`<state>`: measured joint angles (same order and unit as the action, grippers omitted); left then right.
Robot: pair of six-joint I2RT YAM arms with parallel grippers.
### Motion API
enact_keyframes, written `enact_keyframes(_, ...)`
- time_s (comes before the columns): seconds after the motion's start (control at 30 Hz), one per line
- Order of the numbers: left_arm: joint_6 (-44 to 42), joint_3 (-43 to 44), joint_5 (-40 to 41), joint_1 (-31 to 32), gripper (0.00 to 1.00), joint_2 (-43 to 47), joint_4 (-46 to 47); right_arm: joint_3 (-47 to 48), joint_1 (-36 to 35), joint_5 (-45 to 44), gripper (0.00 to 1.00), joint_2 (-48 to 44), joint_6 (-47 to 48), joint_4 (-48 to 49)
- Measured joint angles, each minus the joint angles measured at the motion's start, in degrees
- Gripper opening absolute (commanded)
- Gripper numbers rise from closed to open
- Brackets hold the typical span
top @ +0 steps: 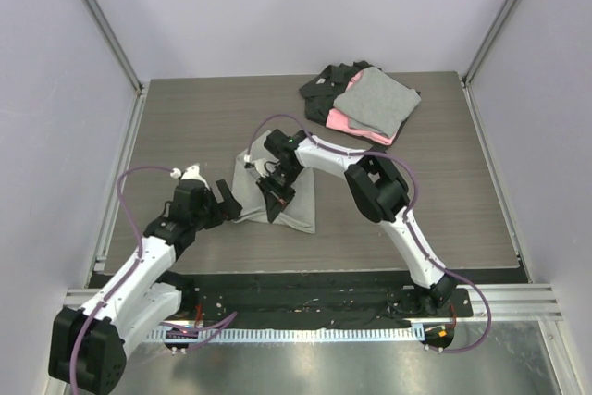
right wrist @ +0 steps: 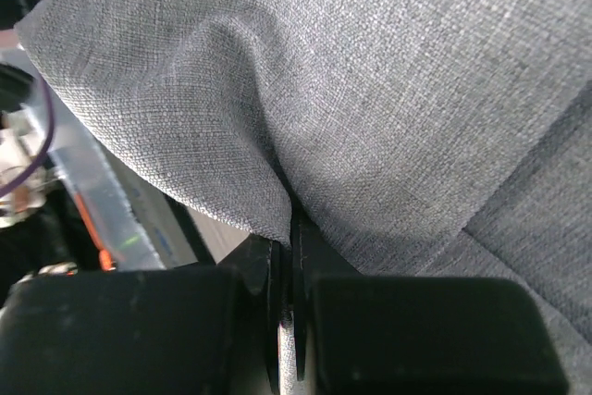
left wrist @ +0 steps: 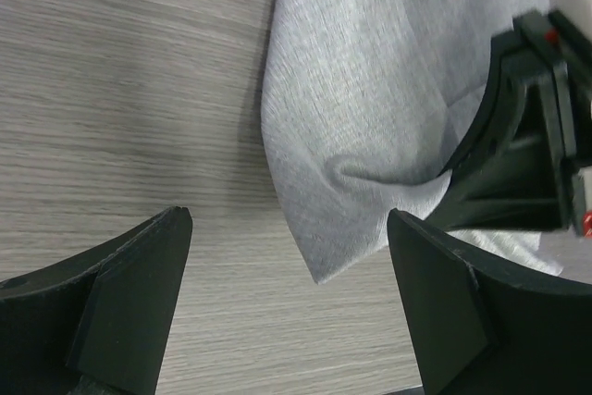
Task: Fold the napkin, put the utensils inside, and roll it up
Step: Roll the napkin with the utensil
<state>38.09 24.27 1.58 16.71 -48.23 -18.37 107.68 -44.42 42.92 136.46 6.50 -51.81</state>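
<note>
We had the right gripper (right wrist: pixel 289 261) clamped on a fold of the napkin (right wrist: pixel 416 90); the left gripper (left wrist: pixel 289 224), jaws apart, stood beside its corner.

In the top view the right gripper (top: pixel 275 193) covers the middle of the napkin (top: pixel 301 213), and the grey folded cloth (top: pixel 375 104) hides most of the pink cloth (top: pixel 342 121) under it. In the right wrist view the napkin runs off the top and right edges. In the left wrist view the bottom edge cuts the 2 fingers (left wrist: pixel 129 293) of the left gripper (left wrist: pixel 289 228).
</note>
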Motion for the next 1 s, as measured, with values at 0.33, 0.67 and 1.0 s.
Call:
enact_keyframes(0.33, -2.4, -0.1, 0.3, 3.4, 0.92, -1.7, 2.3, 5.7, 2.4, 7.1, 0.01, 5.2, -0.9, -5.0)
enact_keyframes(0.67, -2.9, -1.1, -0.8, 5.1, 0.92, -3.9, 3.4, 7.5, 3.7, 9.9, 0.01, 7.2, -2.7, -6.1)
enact_keyframes(1.0, -3.8, -1.9, 1.7, 5.3, 0.85, -6.8, 4.5, 7.9, 4.2, 10.8, 0.01, 7.7, -3.5, -6.3)
